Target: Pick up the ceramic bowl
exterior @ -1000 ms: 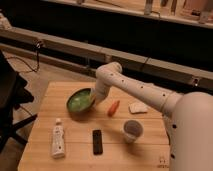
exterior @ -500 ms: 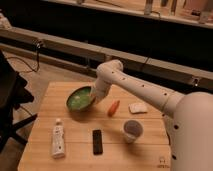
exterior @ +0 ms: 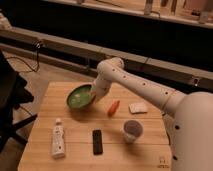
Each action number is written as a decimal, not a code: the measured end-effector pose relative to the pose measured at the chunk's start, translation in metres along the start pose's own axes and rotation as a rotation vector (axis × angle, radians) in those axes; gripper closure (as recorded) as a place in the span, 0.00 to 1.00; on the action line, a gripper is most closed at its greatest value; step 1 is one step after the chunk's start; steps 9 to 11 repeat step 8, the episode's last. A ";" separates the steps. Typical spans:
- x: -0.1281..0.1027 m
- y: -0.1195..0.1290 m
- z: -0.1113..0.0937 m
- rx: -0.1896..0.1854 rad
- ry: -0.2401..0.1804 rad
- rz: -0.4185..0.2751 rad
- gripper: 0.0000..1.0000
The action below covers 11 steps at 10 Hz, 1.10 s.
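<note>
The ceramic bowl (exterior: 78,97), green inside with a dark rim, is over the back left of the wooden table (exterior: 75,155). It tilts with its opening turned toward the camera, and a shadow lies under it. My gripper (exterior: 92,93) comes down from the white arm (exterior: 140,85) and is shut on the bowl's right rim. The arm's wrist hides that side of the rim.
An orange carrot-like piece (exterior: 114,107) and a flat white packet (exterior: 137,107) lie right of the bowl. A small white cup (exterior: 132,130), a black remote (exterior: 97,141) and a white bottle (exterior: 58,140) sit nearer the front. A dark chair (exterior: 10,102) stands at the left.
The bowl and gripper have risen a little; the bowl stays tilted in the gripper's hold.
</note>
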 end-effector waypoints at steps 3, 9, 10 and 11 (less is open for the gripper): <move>0.002 -0.002 -0.007 0.001 0.001 -0.001 0.84; 0.006 -0.004 -0.016 0.004 0.002 0.000 0.84; 0.006 -0.004 -0.016 0.004 0.002 0.000 0.84; 0.006 -0.004 -0.016 0.004 0.002 0.000 0.84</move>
